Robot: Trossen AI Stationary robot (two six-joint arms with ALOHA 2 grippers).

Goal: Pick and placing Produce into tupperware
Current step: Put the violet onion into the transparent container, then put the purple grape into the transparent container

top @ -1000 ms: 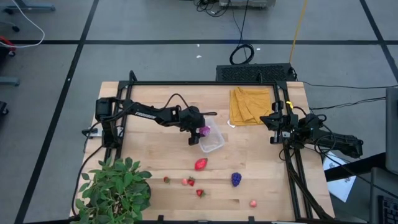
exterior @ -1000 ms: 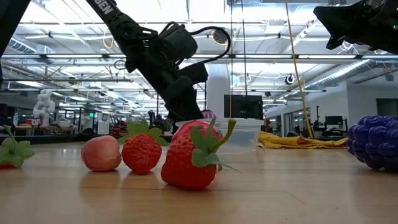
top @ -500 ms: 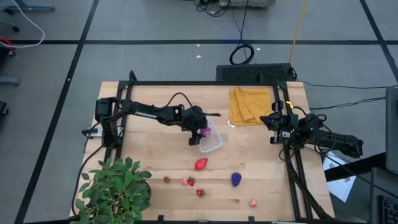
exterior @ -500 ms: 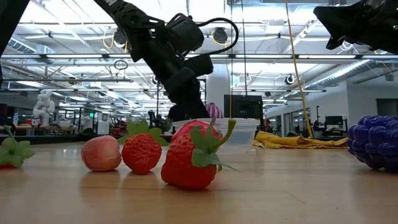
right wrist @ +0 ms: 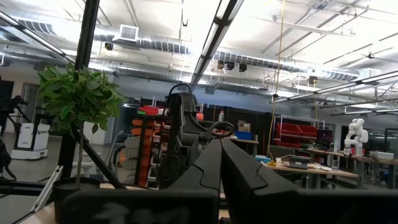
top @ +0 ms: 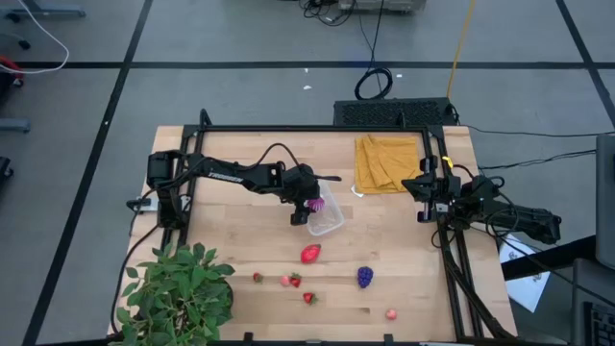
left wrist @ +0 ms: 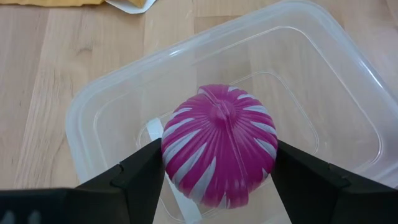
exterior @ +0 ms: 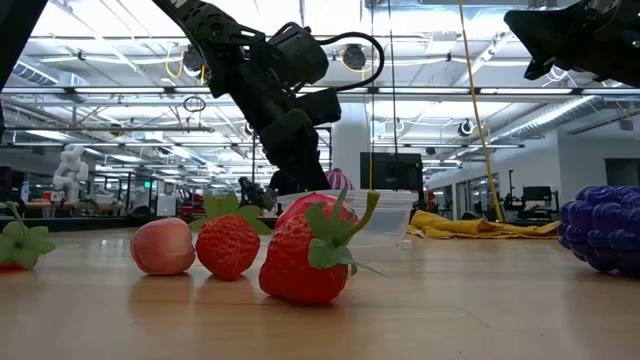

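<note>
A pale wooden desk (top: pixel 404 240) stands on a grey tiled floor, with a wide workshop hall visible behind it in the low view. Near the desk's middle, the left gripper (left wrist: pixel 217 180) holds a magenta fruit with pale stripes (left wrist: pixel 219 144) between its two dark fingers (left wrist: pixel 134 177), hanging just over the open clear tupperware (left wrist: pixel 348 81); in the high view the fruit (top: pixel 313 203) sits at the container's (top: pixel 330 219) left edge. The fruit is above the container's floor, and whether it touches it I cannot tell. Toward the near edge of the desk lie the remaining produce: a large strawberry (top: pixel 309 254), a purple grape bunch (top: pixel 365 277), a pink piece beside a small strawberry (top: pixel 295 281), another small strawberry (top: pixel 308 298), a tiny red piece (top: pixel 258 278) and a pink piece (top: pixel 391 313) well apart to the right. A folded mustard-yellow cloth (top: pixel 386 161) lies at the far side, beyond the container. A leafy potted plant (top: pixel 178 293) occupies the near left corner. The right gripper (right wrist: pixel 219 163) waits at the desk's right edge, raised, its fingers pressed together on nothing.
</note>
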